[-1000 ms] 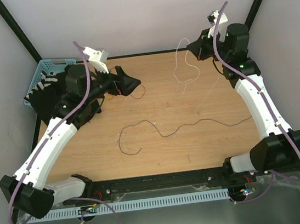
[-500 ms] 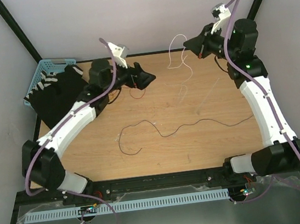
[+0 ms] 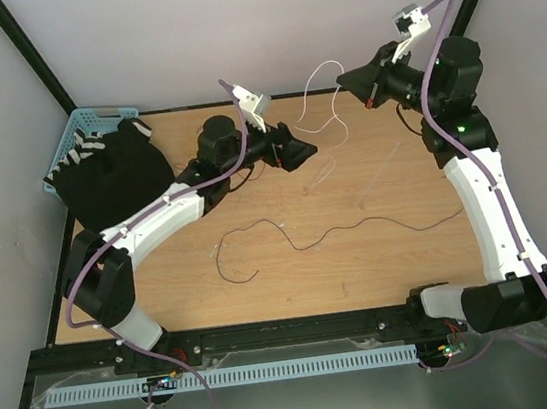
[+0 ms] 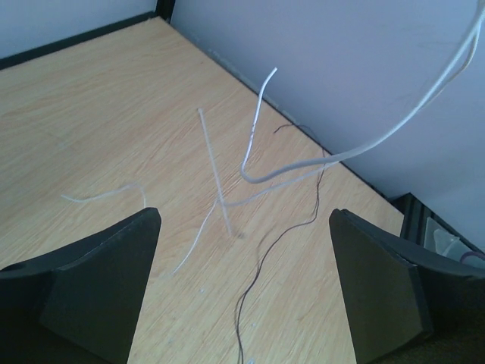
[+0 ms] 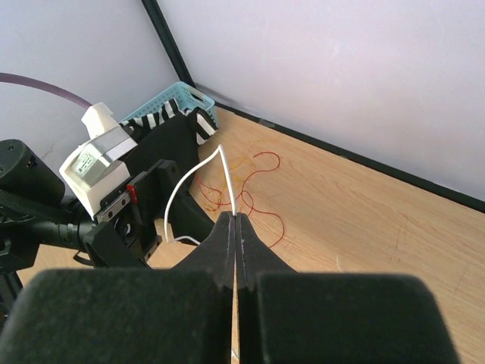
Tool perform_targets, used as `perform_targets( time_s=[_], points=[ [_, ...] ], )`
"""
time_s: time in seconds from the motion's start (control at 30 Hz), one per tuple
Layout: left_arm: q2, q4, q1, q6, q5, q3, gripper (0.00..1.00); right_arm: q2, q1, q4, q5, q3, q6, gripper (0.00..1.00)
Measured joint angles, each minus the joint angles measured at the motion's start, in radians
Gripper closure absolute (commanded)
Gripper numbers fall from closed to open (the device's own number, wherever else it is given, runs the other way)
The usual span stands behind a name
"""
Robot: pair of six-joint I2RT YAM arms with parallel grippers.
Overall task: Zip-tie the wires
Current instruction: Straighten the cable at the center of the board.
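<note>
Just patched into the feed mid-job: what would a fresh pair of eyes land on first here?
The right claw, raised near the back wall, is shut on a white wire that loops and dangles in the air. The left claw is open and pointed at that dangling wire, gripping nothing. A thin dark wire snakes loose across the middle of the table.

Matt pale wood table [image 3: 363,273], smooth white wire [image 4: 303,164] probably plastic-sheathed, blue plastic lattice basket [image 3: 91,118]
</note>
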Motion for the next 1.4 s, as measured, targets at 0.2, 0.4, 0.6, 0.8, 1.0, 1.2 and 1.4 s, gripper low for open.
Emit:
perform_targets(
  time_s=[0.2, 0.4, 0.6, 0.8, 1.0, 1.2, 1.4],
  points=[
    [0.013, 0.132, -0.025, -0.047, -0.024, -0.016, 0.08, -0.029, 0.000, 0.003, 0.000, -0.011, 0.014, 1.00],
    [0.059, 0.301, -0.036, -0.094, -0.085, -0.065, 0.12, -0.045, 0.000, 0.007, 0.001, -0.029, 0.032, 1.00],
    [0.136, 0.484, -0.038, -0.160, -0.112, -0.102, 0.18, -0.071, 0.000, 0.032, 0.000, -0.067, 0.058, 1.00],
    [0.146, 0.588, -0.050, -0.164, -0.133, -0.111, 0.27, -0.089, 0.000, 0.051, 0.000, -0.087, 0.074, 1.00],
    [0.146, 0.637, -0.055, -0.162, -0.144, -0.110, 0.47, -0.100, 0.000, 0.061, 0.000, -0.104, 0.085, 1.00],
    [0.146, 0.647, -0.067, -0.156, -0.146, -0.110, 0.88, -0.102, 0.000, 0.074, 0.001, -0.114, 0.098, 1.00],
    [0.125, 0.649, -0.068, -0.108, -0.174, -0.166, 1.00, -0.103, 0.000, 0.057, 0.048, -0.114, 0.089, 1.00]
  ],
)
